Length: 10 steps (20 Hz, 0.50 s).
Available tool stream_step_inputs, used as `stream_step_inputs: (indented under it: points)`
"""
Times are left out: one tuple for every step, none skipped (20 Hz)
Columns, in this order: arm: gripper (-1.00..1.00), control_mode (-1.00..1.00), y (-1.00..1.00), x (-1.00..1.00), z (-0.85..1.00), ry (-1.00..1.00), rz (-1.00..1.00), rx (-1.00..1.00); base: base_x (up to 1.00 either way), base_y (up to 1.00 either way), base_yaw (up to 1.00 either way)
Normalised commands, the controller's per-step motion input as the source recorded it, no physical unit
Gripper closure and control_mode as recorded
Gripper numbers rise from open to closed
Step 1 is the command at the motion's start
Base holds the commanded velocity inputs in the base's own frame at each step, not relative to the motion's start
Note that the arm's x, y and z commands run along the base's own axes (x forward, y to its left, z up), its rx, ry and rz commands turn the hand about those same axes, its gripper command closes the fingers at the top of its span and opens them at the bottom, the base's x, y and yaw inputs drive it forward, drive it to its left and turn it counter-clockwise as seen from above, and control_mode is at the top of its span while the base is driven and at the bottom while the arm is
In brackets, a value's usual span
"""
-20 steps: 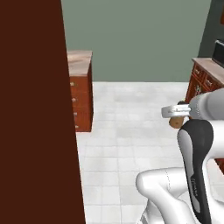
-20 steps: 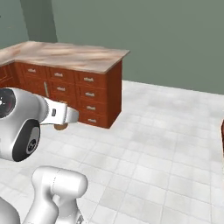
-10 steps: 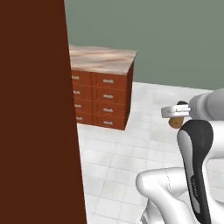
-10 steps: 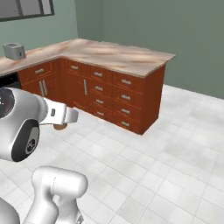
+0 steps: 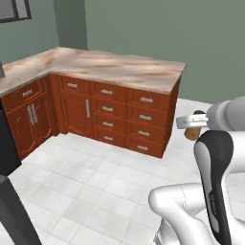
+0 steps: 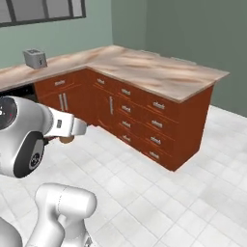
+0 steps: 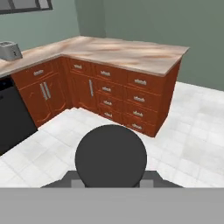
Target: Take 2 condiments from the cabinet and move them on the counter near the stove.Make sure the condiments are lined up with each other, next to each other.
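A silver toaster sits far along the worktop under a dark-framed window set in the grey-green wall. White floor tiles spread out in front of the red-brown drawer fronts, each with a short silver handle. Beside them stands a flat black appliance front.

The gripper sits at the right of the left base view, its fingers closed on a small light-brown shaker bottle that hangs just below them. Beyond the fingers and to their left runs the marble-look counter over red-brown drawer fronts. Under the fingers lies a white tiled floor.
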Motion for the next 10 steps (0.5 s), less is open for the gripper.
stream_step_inputs:
  points:
    - [1.00, 1.00, 0.00, 0.00, 0.00, 0.00, 0.00, 0.00, 0.67, -0.06, 0.43]
    - [1.00, 1.00, 0.00, 0.00, 0.00, 0.00, 0.00, 0.00, 0.56, -0.06, 0.46]
    - [1.00, 1.00, 0.00, 0.00, 0.00, 0.00, 0.00, 0.00, 0.39, -0.05, 0.54]
    - [1.00, 1.00, 0.00, 0.00, 0.00, 0.00, 0.00, 0.00, 0.21, -0.07, 0.64]
    - [1.00, 1.00, 0.00, 0.00, 0.00, 0.00, 0.00, 0.00, 0.16, -0.06, 0.68]
    - [1.00, 1.00, 0.00, 0.00, 0.00, 0.00, 0.00, 0.00, 0.11, -0.06, 0.69]
    - [1.00, 1.00, 0.00, 0.00, 0.00, 0.00, 0.00, 0.00, 0.11, -0.06, 0.71]
    - [1.00, 1.00, 0.00, 0.00, 0.00, 0.00, 0.00, 0.00, 0.17, -0.01, 0.71]
    - [1.00, 1.00, 0.00, 0.00, 0.00, 0.00, 0.00, 0.00, 0.23, 0.00, 0.71]
    - [1.00, 1.00, 0.00, 0.00, 0.00, 0.00, 0.00, 0.00, 0.29, 0.00, 0.70]
